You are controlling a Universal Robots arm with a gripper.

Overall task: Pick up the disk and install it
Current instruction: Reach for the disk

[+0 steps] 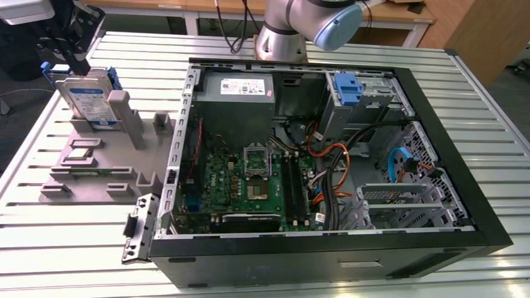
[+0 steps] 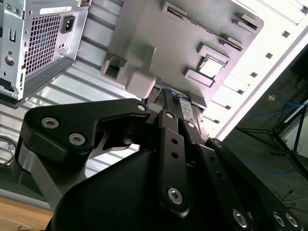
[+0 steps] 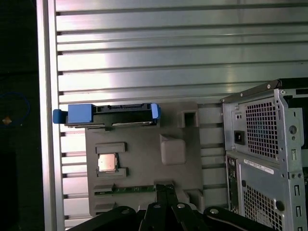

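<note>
Black links of the gripper [image 3: 165, 190] sit closest to the lens in both wrist views, and the jaws look drawn close together with nothing between them. In the exterior view the gripper hangs just above the disk [image 1: 87, 96]. The disk stands upright on 1 short edge in a slot of a grey holder [image 1: 124, 155], its label side facing the camera and its blue frame showing along its sides. Whether the jaws touch the disk's upper edge cannot be told. The holder lies flat on the ribbed metal worktop [image 1: 74, 248], along the edge at the exterior view's left, with the disk at its far end, near the worktop's far corner on that side. A recess of the holder carries 1 square processor chip [image 1: 80, 153], and a green memory strip [image 1: 89, 172] lies in a slot just nearer than it. Beside the holder, toward the exterior view's right, an opened computer case [image 1: 290, 267] covers the middle of the worktop. Inside it show a green motherboard [image 1: 248, 180], a grey power supply [image 1: 236, 93] at the far wall and a bare blue bracket [image 1: 348, 87] in a bay at the far corner. The arm's base [image 1: 286, 34] stands at the worktop's far edge behind the case.
</note>
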